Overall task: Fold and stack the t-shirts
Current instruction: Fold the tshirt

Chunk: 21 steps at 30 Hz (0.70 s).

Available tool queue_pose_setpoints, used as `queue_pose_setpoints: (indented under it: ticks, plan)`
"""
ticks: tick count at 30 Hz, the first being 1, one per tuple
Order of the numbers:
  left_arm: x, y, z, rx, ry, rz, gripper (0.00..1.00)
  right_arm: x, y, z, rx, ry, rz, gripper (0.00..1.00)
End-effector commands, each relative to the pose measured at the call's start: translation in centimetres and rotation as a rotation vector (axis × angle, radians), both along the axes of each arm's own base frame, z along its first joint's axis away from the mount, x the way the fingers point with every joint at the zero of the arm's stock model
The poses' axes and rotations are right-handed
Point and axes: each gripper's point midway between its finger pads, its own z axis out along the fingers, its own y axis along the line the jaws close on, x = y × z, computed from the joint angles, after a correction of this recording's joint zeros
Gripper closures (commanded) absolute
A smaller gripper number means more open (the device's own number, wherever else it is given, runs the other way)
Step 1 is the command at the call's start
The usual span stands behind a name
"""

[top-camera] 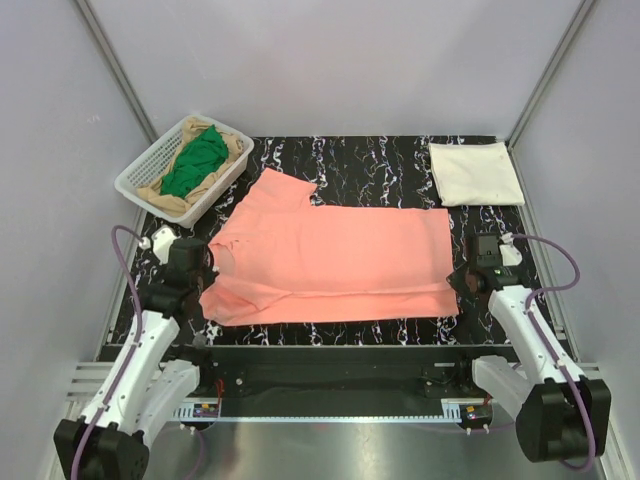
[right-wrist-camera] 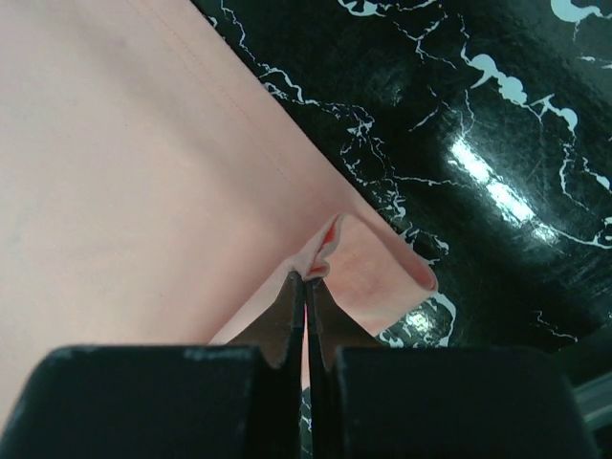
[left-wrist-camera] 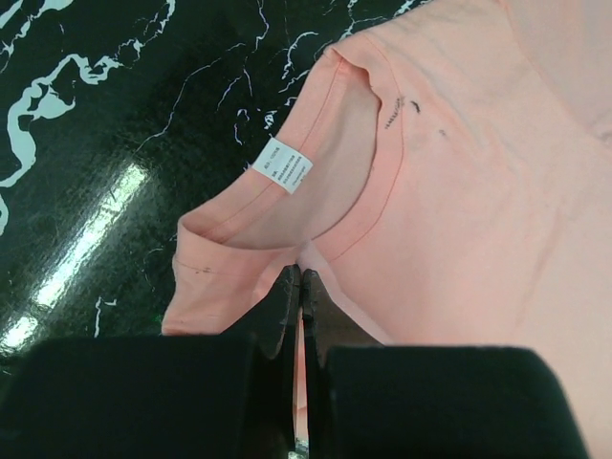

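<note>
Our left claw point(left-wrist-camera: 300, 287) is pressed together on the collar point(left-wrist-camera: 378, 191) of the salmon-pink t-shirt point(top-camera: 340, 260), with the white label point(left-wrist-camera: 283, 164) just ahead of its tips. Our right claw point(right-wrist-camera: 306, 285) pinches a puckered bit of the same shirt's edge, with the black marble table point(right-wrist-camera: 497, 115) to its right. The cream-white t-shirt point(top-camera: 475, 172) lies folded well beyond the right claw.

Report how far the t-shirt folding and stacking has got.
Done: one cream-white t-shirt lies folded at the far right corner. In hand: the salmon-pink t-shirt lies spread on the table, the left gripper pinching it beside the collar, the right gripper pinching its hem edge. Left: finishing this fold, stacking it, then the green t-shirt and tan t-shirt bunched in the basket.
</note>
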Motion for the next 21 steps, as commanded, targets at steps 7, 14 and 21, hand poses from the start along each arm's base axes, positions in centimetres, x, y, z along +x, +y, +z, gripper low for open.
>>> queue_pose_setpoints:
  ticks: [7, 14, 21]
  plan:
    - [6.0, 0.5, 2.9, 0.102, -0.085, 0.0, 1.0, 4.3, -0.5, 1.0, -0.073, -0.101, 0.071, 1.0]
    - [7.9, 0.6, 1.4, 0.167, 0.005, -0.04, 1.0, 4.4, -1.1, -0.2, -0.095, -0.07, 0.052, 1.0]
    - [8.6, 1.6, 0.8, 0.227, 0.052, 0.004, 1.0, 5.2, -1.7, -1.2, -0.122, -0.04, 0.061, 1.0]
